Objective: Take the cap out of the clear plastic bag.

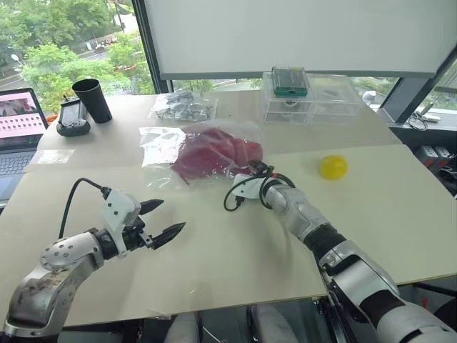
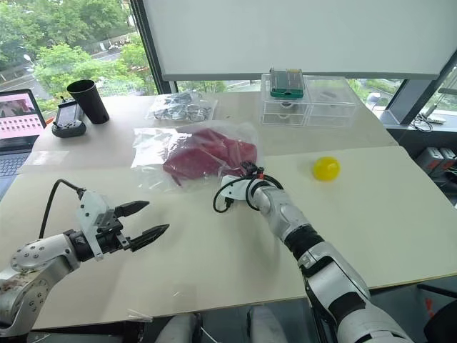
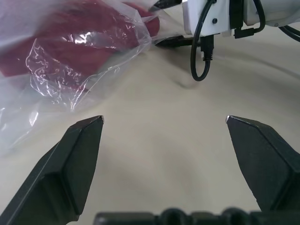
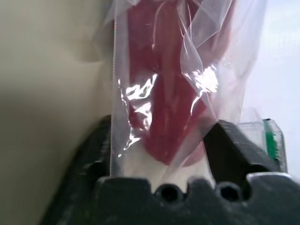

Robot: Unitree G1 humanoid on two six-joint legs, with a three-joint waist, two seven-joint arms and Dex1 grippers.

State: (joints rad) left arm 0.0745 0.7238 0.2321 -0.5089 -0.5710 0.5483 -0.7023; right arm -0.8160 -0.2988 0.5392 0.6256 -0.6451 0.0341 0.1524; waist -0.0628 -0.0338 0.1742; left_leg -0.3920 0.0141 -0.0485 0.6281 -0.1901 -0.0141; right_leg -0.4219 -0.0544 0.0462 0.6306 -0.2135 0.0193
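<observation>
A: Since the cap is fully inside the clear plastic bag, call progress early. Table first: the bag lies mid-table, well short of the clear drawer boxes at the window edge.

B: Agreed, nothing is out yet. Red fabric shows through the film, with no part past the bag's edge that I can see.

A: Right arm reaches across to the bag's near corner. The right gripper has bag film and red cap between its fingers.

B: Clamped or just straddling?

A: Can't tell. The fingers sit either side of the plastic, partly apart, and whether they pinch it is unclear.

B: Left gripper?

A: Spread wide, holding nothing, hovering over bare table, near the bag's other end but apart from it.

B: So what's left is securing the bag, then drawing the cap out. I'd guess the left one has to help.

A: Likely. Smaller stuff: black cup, yellow ball, small bag of grey bits, none involved.
</observation>
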